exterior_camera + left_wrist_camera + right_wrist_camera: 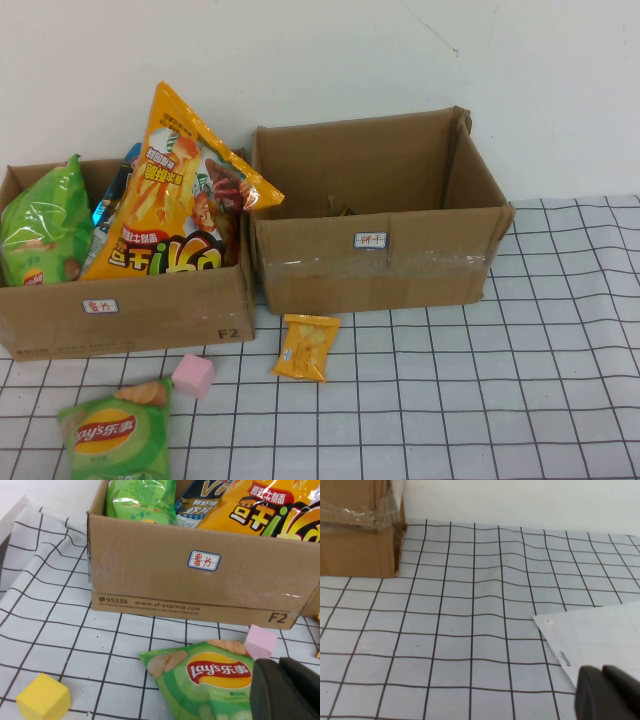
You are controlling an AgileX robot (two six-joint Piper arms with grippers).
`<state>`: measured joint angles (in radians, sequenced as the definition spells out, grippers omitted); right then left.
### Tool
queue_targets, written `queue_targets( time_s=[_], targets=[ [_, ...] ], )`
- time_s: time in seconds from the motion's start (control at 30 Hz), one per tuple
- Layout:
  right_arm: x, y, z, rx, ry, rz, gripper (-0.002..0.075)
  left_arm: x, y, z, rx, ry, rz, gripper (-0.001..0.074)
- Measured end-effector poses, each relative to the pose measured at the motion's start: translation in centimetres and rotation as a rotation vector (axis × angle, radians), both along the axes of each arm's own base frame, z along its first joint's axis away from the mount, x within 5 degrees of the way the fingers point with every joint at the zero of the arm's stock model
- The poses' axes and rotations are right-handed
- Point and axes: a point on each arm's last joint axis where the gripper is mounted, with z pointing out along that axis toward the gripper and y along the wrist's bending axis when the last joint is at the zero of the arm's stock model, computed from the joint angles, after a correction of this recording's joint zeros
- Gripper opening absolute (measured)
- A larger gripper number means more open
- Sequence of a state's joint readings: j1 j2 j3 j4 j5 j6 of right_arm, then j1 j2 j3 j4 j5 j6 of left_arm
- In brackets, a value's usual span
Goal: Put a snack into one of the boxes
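Left claw, closed, over Lay's bag; right claw, closed, over grid tablecloth.

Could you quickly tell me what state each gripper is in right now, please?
Left gripper: near the green Lay's chip bag; closed.
Right gripper: above the grid tablecloth; closed.

A: Even, soft room light; glare on the orange chip bag and box tape.
B: Shadows faint. Both wrist views blur the dark gripper edges; high view slightly soft.
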<state>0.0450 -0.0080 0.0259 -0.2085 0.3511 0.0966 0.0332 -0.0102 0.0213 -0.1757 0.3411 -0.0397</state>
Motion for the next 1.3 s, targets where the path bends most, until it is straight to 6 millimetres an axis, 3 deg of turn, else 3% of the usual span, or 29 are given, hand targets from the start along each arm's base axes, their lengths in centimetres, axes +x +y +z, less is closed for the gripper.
queue_targets(
  time_s=[0.4, 0.47, 0.63, 0.8, 0.93, 1.13, 1.3],
  targets=[
    [0.0, 0.0, 0.0, 0.004, 0.0, 0.0, -0.0001, 0.0, -0.1, 0.1, -0.056, -0.009, 0.002, -0.0001],
    [0.0, 0.0, 0.0, 0.013, 0.001, 0.001, -0.0001, 0.0, -0.4, 0.2, -0.172, -0.013, 0.008, -0.0001],
    [0.0, 0.3, 0.0, 0.076, 0.003, 0.005, -0.0001, 0.1, -1.6, 0.9, -0.869, -0.005, 0.036, -0.0001],
    [0.0, 0.3, -0.1, 0.094, 0.004, 0.007, -0.0001, 0.2, -1.3, 1.8, -1.018, -0.089, 0.064, -0.0001],
    [0.0, 0.3, -0.1, 0.094, 0.004, 0.007, -0.0001, 0.2, -1.2, 2.1, -0.899, -0.123, 0.036, -0.0001],
    [0.0, 0.3, -0.1, 0.095, 0.004, 0.007, -0.0001, -0.7, -2.2, 8.1, -0.462, -0.193, -0.187, -0.0001],
    [0.0, 0.4, -0.1, 0.096, 0.004, 0.007, -0.0001, 0.8, -2.5, 10.4, -0.091, 0.096, -0.275, -0.0001]
  ],
)
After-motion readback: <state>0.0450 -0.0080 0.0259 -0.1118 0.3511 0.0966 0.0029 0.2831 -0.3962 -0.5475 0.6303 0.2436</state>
